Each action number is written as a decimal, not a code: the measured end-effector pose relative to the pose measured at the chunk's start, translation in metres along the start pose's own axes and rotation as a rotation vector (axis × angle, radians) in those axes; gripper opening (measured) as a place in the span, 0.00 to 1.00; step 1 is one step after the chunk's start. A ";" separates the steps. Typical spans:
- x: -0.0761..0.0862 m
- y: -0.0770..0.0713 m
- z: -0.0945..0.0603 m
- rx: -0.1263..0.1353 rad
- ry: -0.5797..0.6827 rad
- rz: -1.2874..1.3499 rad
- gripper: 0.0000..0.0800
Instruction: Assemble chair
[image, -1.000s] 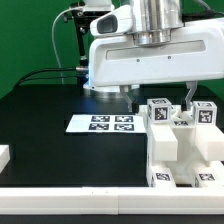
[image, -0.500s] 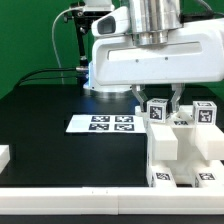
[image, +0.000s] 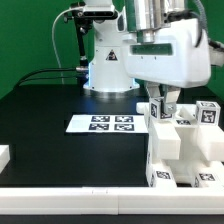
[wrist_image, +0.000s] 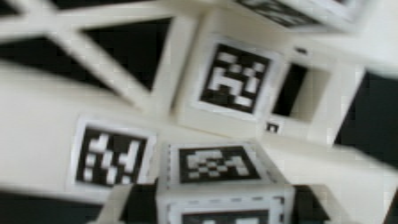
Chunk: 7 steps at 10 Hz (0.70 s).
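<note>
One chair (image: 183, 148), one stepped white stack, stands at the exterior view's right on the black table (image: 50, 110); one marker board (image: 104, 124) lies beside it. The gripper (image: 161, 105) has turned since a second ago, pinching a tagged chair post.

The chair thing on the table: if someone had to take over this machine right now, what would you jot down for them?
Gripper: down at the top of the chair, fingers on either side of a tagged post there, clamped on it.
Chair: a stepped white block structure, standing at the exterior view's right on the black table. The wrist view shows blurred tagged pieces close up, one of them between the fingers.
Marker board: flat on the table, to the exterior view's left of the chair.
Done: several pieces look joined.
Left: cannot tell how many; a small white piece lies at the exterior view's left edge.
</note>
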<state>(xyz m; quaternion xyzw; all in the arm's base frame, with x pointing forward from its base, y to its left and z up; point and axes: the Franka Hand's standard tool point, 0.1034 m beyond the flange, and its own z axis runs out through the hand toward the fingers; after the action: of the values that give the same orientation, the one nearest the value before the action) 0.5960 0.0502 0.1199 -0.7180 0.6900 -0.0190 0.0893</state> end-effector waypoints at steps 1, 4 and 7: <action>0.002 0.004 0.002 0.010 -0.011 0.094 0.35; 0.003 0.005 0.003 0.008 -0.011 0.098 0.47; 0.005 0.006 0.003 -0.008 -0.022 -0.099 0.73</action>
<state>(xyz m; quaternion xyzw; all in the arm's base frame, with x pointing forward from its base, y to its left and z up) 0.5905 0.0455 0.1155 -0.7517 0.6528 -0.0127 0.0930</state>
